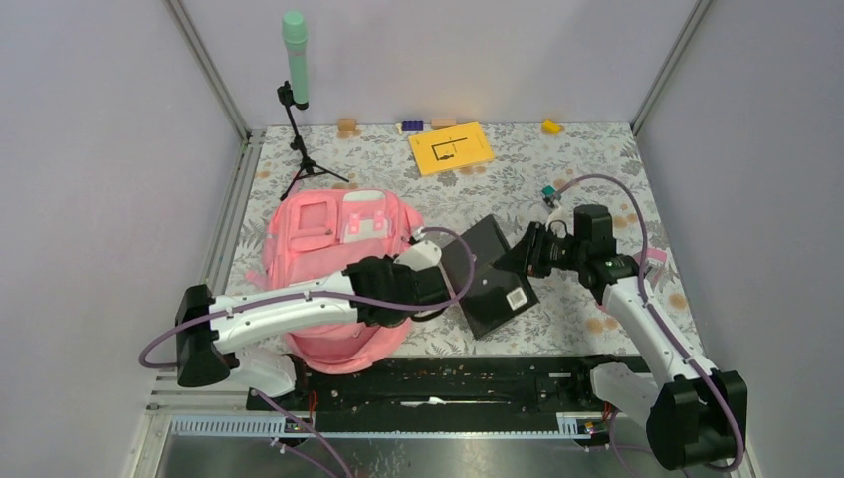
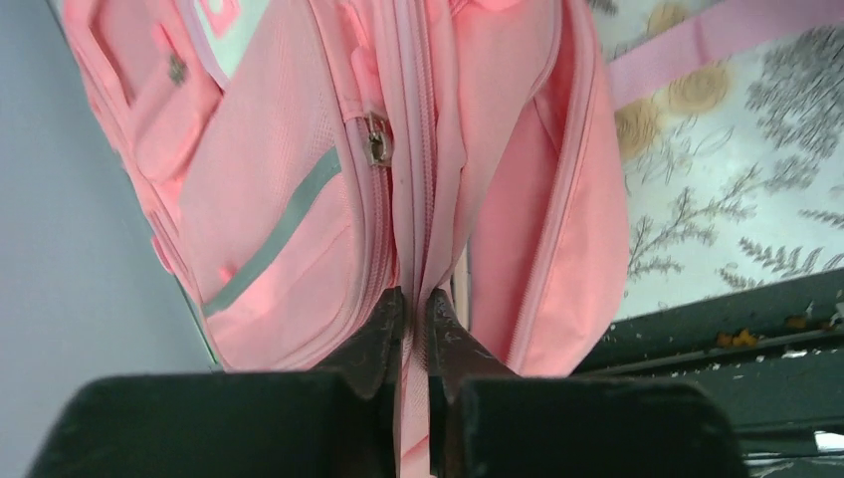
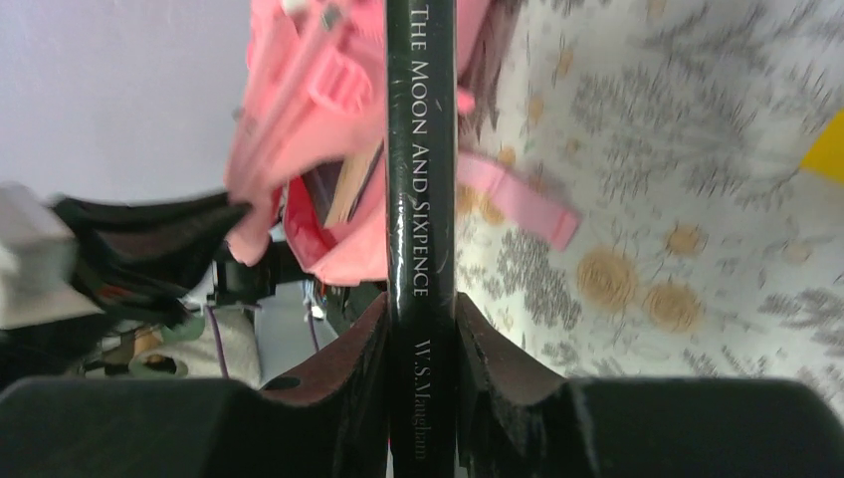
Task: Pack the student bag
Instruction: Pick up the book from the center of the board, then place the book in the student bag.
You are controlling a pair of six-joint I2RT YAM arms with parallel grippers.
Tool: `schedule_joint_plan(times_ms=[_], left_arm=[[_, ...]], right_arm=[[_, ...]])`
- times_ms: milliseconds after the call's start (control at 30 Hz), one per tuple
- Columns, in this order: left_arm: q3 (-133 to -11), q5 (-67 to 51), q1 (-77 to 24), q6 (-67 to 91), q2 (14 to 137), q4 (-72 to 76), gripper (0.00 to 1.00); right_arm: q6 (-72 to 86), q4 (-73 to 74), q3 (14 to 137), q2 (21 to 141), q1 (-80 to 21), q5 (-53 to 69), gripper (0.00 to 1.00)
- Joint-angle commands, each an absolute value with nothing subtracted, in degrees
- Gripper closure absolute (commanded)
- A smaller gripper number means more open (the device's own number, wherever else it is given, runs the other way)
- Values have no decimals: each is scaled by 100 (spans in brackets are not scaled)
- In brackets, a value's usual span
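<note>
A: Left claw point(image 2: 416, 299) first: jaws pinched tight on a pink seam of the student bag point(image 1: 328, 234), right by the zip. That arm lies low and long, stretched from its base across the bag's near side.

B: From above I can't see the pinch at all; the wrist covers it. Where's the bag sitting?

A: Flat on the flowered table point(image 1: 587, 169), left of the middle, front pockets up, its open mouth facing right.

B: And the black book point(image 1: 493, 274) just beside that mouth?

A: Held by the right claw point(image 3: 420, 311), clamped on either side of the spine. That arm bends up at the elbow and points leftward toward the bag.

B: Overhead, it's only a dark slab with a white sticker, tilted.

A: The right wrist camera reads the spine: "The Moon and Sixpence". It also shows something red and a tan edge inside the bag, which the overhead view hides.
</note>
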State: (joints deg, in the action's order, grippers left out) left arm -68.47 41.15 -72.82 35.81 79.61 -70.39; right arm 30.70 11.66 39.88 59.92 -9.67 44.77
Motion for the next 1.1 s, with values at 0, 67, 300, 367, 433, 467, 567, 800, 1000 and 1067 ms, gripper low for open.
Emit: schedule_joint_plan(times_ms=[0, 67, 300, 367, 433, 467, 567, 800, 1000, 1067], left_arm=[[-7737, 4369, -6927, 2135, 7822, -6417, 100], [-8023, 4138, -6776, 1711, 7845, -6289, 100], [-8906, 3631, -6330, 840, 8080, -6169, 100], [-9087, 3560, -6245, 721, 8130, -6131, 100], [-9187, 3512, -6164, 630, 8147, -6036, 100], [-9212, 3450, -6114, 591, 8157, -5997, 100], [-9253, 3211, -5951, 546, 8132, -5832, 100], [-9126, 2948, -5703, 478, 8034, -5413, 100], [-8899, 2871, -5616, 335, 7862, -4969, 100], [-8701, 2769, -5566, 275, 7697, -4712, 100]], right_arm=[[3361, 1297, 3767, 5527, -1327, 5154, 100], [3663, 1171, 3635, 5359, -1613, 5115, 100], [5313, -331, 3322, 5008, -2590, 4779, 100], [5514, -558, 3377, 5078, -3029, 4494, 100], [5773, -928, 3384, 5182, -3377, 4296, 100], [5915, -1144, 3368, 5275, -3496, 4225, 100], [6243, -1723, 3334, 5517, -3889, 3887, 100], [6797, -2732, 3282, 6349, -4789, 2812, 100], [7189, -3763, 3213, 7092, -5142, 1853, 100], [7249, -4066, 3239, 7353, -5190, 1490, 100]])
